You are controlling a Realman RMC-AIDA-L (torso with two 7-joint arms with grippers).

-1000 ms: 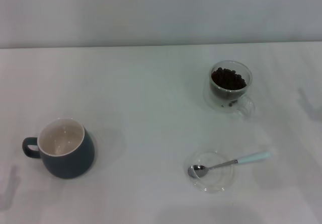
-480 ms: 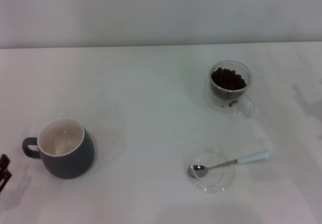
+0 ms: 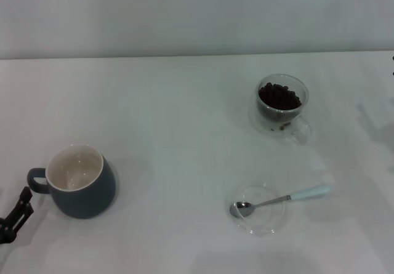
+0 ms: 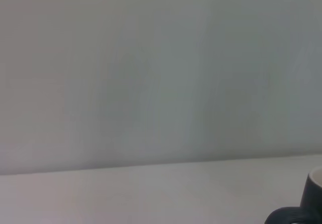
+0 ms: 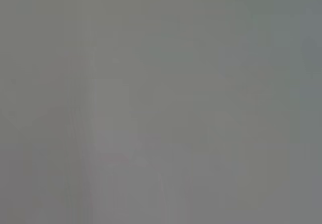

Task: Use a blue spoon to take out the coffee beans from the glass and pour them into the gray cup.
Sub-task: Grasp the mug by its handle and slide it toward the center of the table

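You are looking down at a white table (image 3: 184,132) from the robot's head camera. On the robot's left, near the front edge, the gray cup (image 3: 81,189) is standing upright, its cream-white inside showing nothing in it and its loop handle pointing toward the left edge. Just beside that handle, at the lower left corner, the left gripper (image 3: 13,217) is reaching into view as a dark shape; you cannot tell how far its jaws are open, and it is holding nothing you can see. The left wrist camera is catching only a dark sliver of the gray cup at its edge, against a plain wall.

On the robot's right and farther back, the glass (image 3: 282,106) is standing upright, filled near its rim with the coffee beans (image 3: 280,96), its clear handle facing the front right. Nearer the front, well apart from the glass, a clear saucer (image 3: 258,209) is lying flat. The blue spoon (image 3: 280,199) is resting with its metal bowl inside the saucer and its pale blue handle sticking out over the rim to the right, onto the table.

The right gripper is showing only as a tiny dark speck at the far right edge, and its wrist camera is giving a blank gray field.
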